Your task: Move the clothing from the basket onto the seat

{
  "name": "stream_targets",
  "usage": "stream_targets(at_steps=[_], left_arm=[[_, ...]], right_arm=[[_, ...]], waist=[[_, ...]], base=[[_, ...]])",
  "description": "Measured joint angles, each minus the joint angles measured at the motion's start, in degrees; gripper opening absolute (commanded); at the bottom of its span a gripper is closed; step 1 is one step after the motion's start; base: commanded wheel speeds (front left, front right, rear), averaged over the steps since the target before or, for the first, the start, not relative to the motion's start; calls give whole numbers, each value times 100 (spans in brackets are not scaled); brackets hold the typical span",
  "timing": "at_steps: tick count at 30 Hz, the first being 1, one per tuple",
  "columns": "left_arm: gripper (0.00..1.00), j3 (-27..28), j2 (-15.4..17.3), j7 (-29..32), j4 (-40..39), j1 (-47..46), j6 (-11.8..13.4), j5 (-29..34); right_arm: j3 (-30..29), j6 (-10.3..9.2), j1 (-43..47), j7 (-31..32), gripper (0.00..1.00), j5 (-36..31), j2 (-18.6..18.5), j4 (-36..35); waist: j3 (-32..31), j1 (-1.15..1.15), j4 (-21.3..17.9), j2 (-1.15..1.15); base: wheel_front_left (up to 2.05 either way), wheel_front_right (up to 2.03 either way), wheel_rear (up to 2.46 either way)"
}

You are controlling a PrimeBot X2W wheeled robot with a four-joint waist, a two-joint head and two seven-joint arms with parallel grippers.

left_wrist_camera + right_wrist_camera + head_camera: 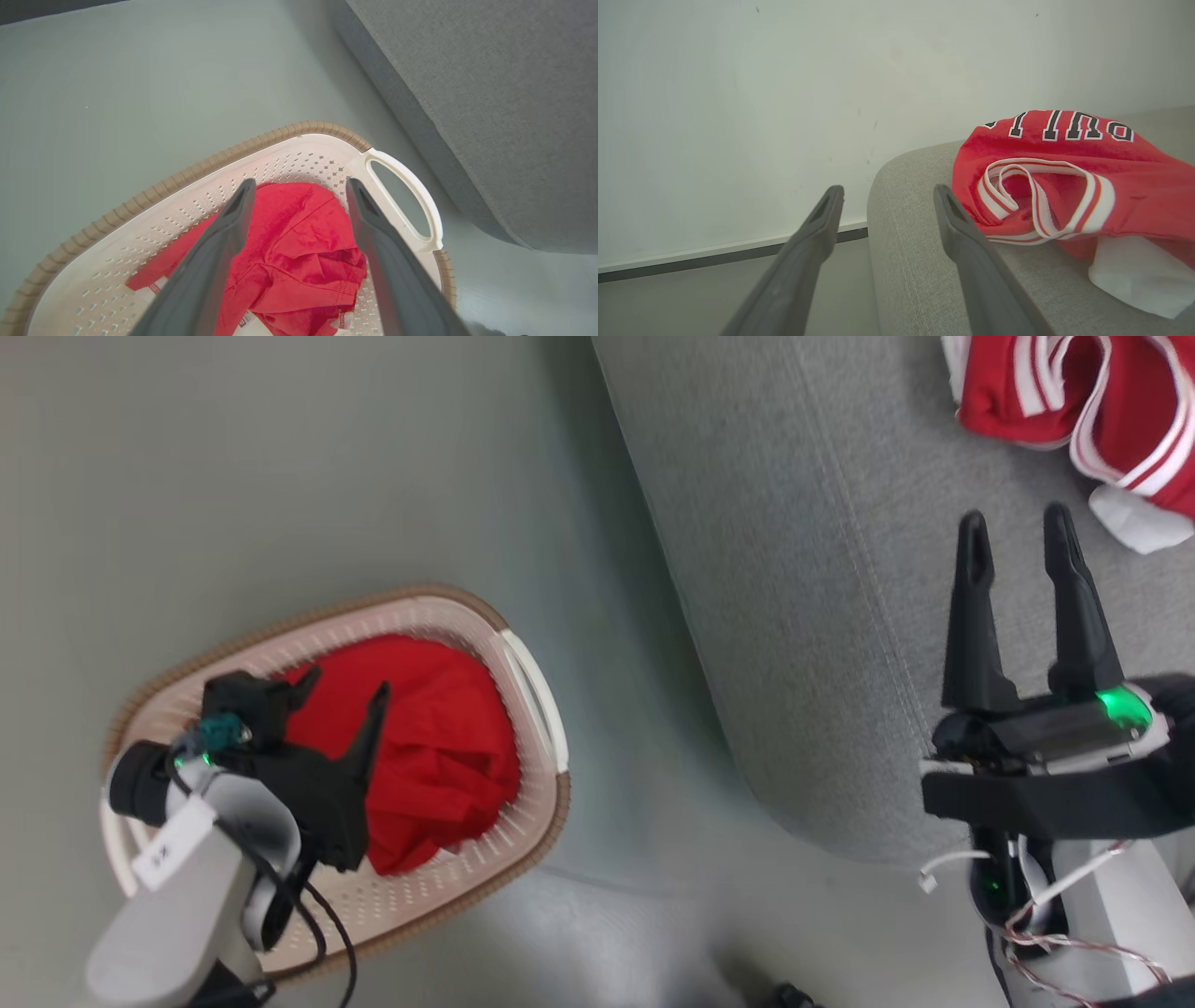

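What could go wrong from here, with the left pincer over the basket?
The open left pincer might pinch only one fold of the crumpled red garment, so it could slip out on the way up. It could also snag the perforated wall of the basket and drag it.

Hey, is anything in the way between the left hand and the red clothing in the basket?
Nothing visible. The open left hand hangs right over the crumpled red fabric garment, which lies uncovered in the cream perforated plastic basket; only the basket's walls surround it.
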Motion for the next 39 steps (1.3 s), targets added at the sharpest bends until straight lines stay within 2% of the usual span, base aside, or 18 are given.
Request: stream_targets(at_steps=[16, 21, 29, 39], left_arm=[[100, 23, 212, 509, 1129, -719, -8, 115], [100, -68, 120, 634, 1377, -1066, -10, 171], [100, -266, 113, 1158, 2062, -1223, 44, 321], [100, -417, 135, 1449, 2485, -1428, 65, 510]], right_arm=[[140, 151, -477, 0, 100, -127, 280, -37], [69, 151, -477, -1, 100, -221, 288, -111], [58, 151, -474, -1, 100, -303, 325, -157], [47, 202, -475, -1, 100, -359, 372, -145]], waist=[[1127, -1, -585, 0], [1369, 0, -749, 0], [1598, 0, -809, 0], [1618, -2, -796, 0]], base=[[0, 0, 0], [0, 0, 0], [0, 0, 0], [0, 0, 0]])
